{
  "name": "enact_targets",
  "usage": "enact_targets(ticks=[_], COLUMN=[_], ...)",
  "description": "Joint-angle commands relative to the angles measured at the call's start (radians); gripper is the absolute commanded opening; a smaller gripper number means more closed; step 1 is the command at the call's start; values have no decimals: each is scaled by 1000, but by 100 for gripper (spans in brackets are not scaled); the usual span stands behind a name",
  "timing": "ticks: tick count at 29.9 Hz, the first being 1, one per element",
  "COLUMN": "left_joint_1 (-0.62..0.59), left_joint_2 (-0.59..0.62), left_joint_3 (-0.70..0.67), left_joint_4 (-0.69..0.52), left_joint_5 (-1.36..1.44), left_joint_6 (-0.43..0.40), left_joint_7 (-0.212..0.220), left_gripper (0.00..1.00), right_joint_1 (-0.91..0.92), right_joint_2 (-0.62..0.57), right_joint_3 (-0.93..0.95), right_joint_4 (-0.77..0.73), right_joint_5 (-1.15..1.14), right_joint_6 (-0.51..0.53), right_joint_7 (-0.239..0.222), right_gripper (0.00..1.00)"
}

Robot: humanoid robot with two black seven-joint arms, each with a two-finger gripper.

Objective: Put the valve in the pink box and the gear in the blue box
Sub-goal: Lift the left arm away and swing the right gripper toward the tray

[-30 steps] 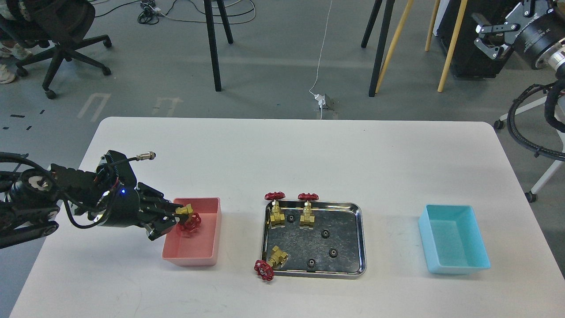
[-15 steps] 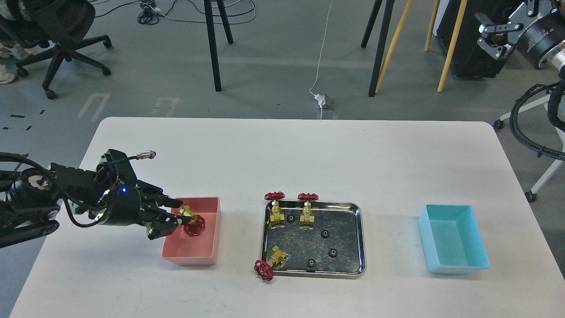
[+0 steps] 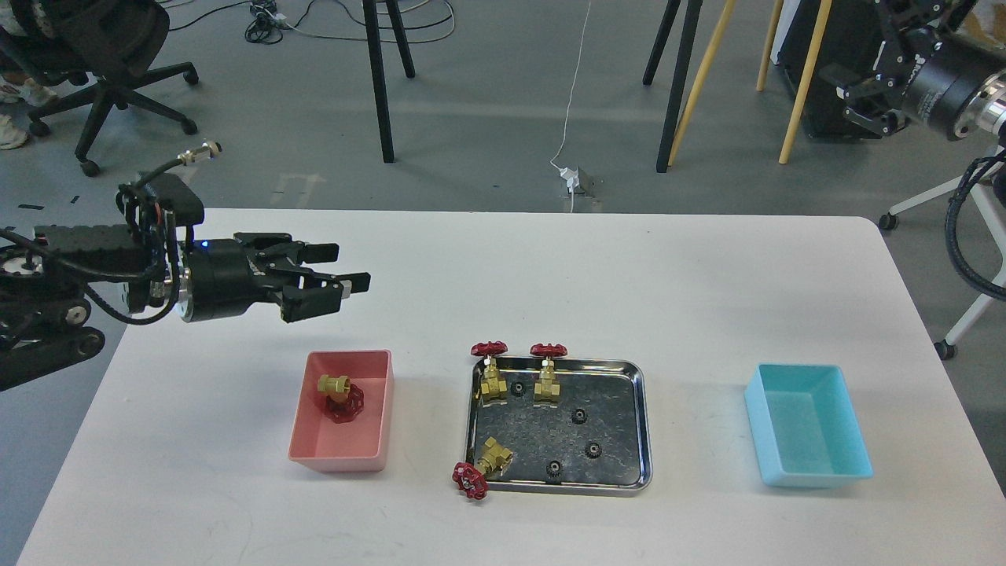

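Observation:
One valve (image 3: 339, 395), brass with a dark red handwheel, lies inside the pink box (image 3: 346, 459) at the front left of the table. My left gripper (image 3: 338, 270) is open and empty, raised above the table behind the pink box. Two valves (image 3: 491, 369) (image 3: 548, 369) lie flat at the back of the steel tray (image 3: 643, 428). A third valve (image 3: 478, 468) lies over the tray's front left corner. Several black gears (image 3: 579, 416) lie in the tray. The blue box (image 3: 817, 474) stands empty at the right. My right gripper (image 3: 853, 98) is high at the upper right, dark against a black cabinet.
The white table (image 3: 550, 267) ends in a far edge with grey floor beyond. Tripod legs (image 3: 381, 94), wooden poles (image 3: 802, 79), an office chair (image 3: 110, 63) and cables stand on the floor behind it.
My left gripper opened and let the valve go into the pink box, then rose and drew back behind it. My right gripper shifted a little to the left.

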Motion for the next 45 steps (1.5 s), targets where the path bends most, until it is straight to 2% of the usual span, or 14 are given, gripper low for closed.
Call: enact_targets(ticks=[1, 7, 11, 16, 22, 32, 45], left_joint_1=[2, 10, 38, 137, 286, 341, 360], left_joint_2=[-21, -113, -156, -242, -316, -322, -323], left_joint_3=[-73, -227, -327, -486, -652, -687, -689], left_joint_4=[-16, -25, -26, -17, -16, -17, -16], left_joint_5=[-187, -531, -712, -878, -892, -893, -893], left_joint_6=[-29, -126, -204, -252, -273, -288, -290], left_joint_7=[0, 0, 0, 0, 0, 0, 0], left_gripper=[76, 77, 77, 78, 79, 79, 79], right_joint_1=[-5, -3, -3, -5, -33, -154, -86], right_joint_2=[-38, -155, -224, -258, -245, -166, -146], right_joint_3=[-48, -180, -253, -339, -413, -450, -447], right_joint_4=[97, 356, 485, 527, 525, 517, 527], right_joint_5=[-200, -360, -544, -693, -790, -978, -1009], right_joint_6=[0, 0, 0, 0, 0, 0, 0], right_joint_7=[2, 0, 0, 2, 2, 5, 9], right_gripper=[99, 99, 99, 99, 99, 99, 99])
